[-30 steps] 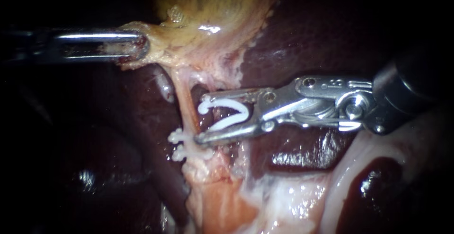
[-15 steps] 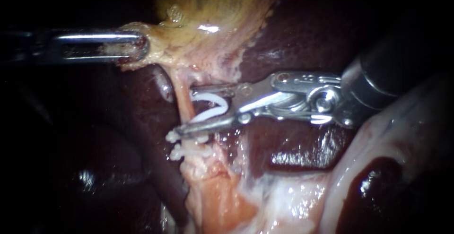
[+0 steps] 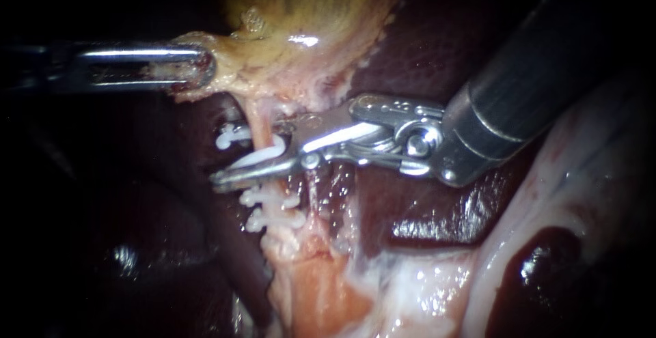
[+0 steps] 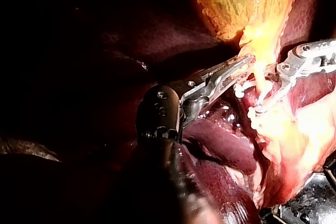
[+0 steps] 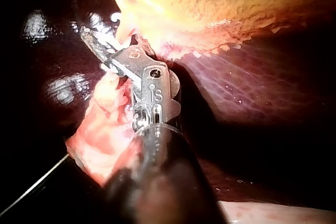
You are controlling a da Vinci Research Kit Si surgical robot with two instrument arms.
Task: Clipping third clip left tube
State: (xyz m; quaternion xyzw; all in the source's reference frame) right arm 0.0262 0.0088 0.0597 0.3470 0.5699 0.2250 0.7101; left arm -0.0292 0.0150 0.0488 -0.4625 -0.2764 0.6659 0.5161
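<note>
The left tube (image 3: 260,123) runs pale and thin from the yellow gallbladder (image 3: 307,3) down to two white clips (image 3: 272,208) that sit on it. My right instrument (image 3: 229,157) comes in from the upper right. Its jaws straddle the tube just above those clips and hold a white clip (image 3: 265,153) around it, with the clip's ends (image 3: 225,136) showing past the tube. My left instrument (image 3: 198,66) is shut on the gallbladder's lower edge and holds it to the left. The right wrist view shows the right instrument's jaws (image 5: 100,43) at the tube.
Dark red liver (image 3: 424,51) lies behind and around the tube. Pale fatty tissue (image 3: 424,283) and an orange-pink stump (image 3: 314,290) sit below the clips. The left wrist view shows the left instrument's jaws (image 4: 244,64) on the yellow tissue, with the right instrument (image 4: 304,59) beside them.
My right instrument has slid left so that its jaws and the clip now enclose the tube, and the jaws have narrowed. The left instrument has stayed still.
</note>
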